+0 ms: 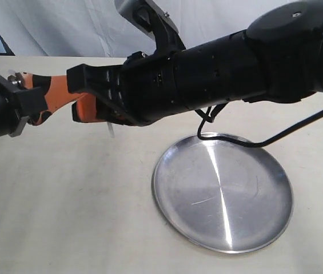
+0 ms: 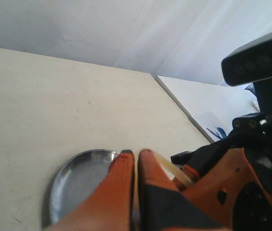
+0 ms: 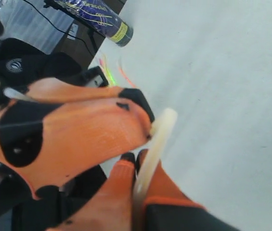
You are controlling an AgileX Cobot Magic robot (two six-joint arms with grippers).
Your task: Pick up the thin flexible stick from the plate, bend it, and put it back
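While the shiny metal plate (image 1: 247,214) lies on the pale table (image 1: 64,222) with only a glare streak and faint scratches showing on it, the thin flexible stick (image 3: 159,137) hangs in the air, pinched between both grippers. In the exterior view the pair meet well clear of the dish, off toward ten o'clock from it, the right arm (image 1: 218,71) reaching across the middle to get there. The hold looks deliberate: with one end in each gripper, the strand can be bowed between them, which suggests the bending step is in hand and the return to the plate is yet to come.

The left gripper (image 2: 136,155) has its orange fingers drawn almost together, only a slit between them, and the cream strand comes out at the tips and runs across to the other gripper. The right gripper (image 3: 136,159) is likewise clamped nearly closed on the strand's other end, its tips close against the left one's.

The stick shows a faint curve in the right wrist view, though blur makes it hard to say how far it is bent. A black cable (image 1: 230,140) droops over the plate's rim at twelve o'clock.
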